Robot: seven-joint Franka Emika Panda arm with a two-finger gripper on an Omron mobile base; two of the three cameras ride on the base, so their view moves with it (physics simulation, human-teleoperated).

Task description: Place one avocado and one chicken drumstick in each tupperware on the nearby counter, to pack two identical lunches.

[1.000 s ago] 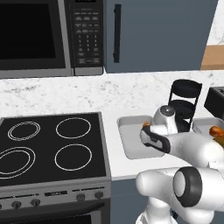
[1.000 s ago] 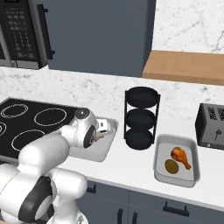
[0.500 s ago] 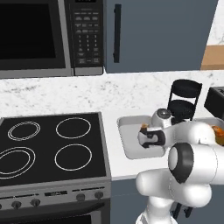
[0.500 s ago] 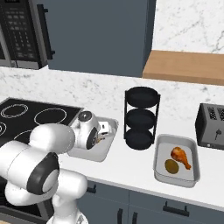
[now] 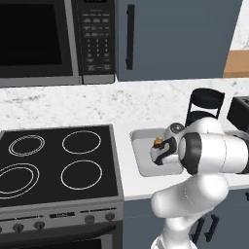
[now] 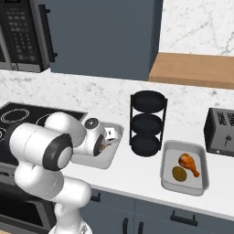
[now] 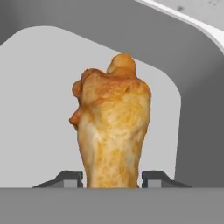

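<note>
Drumstick held over the left tupperware

The chicken drumstick (image 7: 113, 127) is seen between the two finger tips of the gripper (image 7: 112, 177) — grasped, at frame centre; the grey tupperware (image 6: 106, 157) lies beneath it on the counter (image 6: 137, 176); a second tupperware (image 6: 201, 153), lower right, contains an avocado (image 6: 178, 173) and another drumstick (image 6: 188, 163).

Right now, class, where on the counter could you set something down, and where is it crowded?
Bare counter lies in front of the black tiered rack, between the two tupperwares. The left tupperware is crowded: the gripper holds a chicken drumstick over it.
</note>
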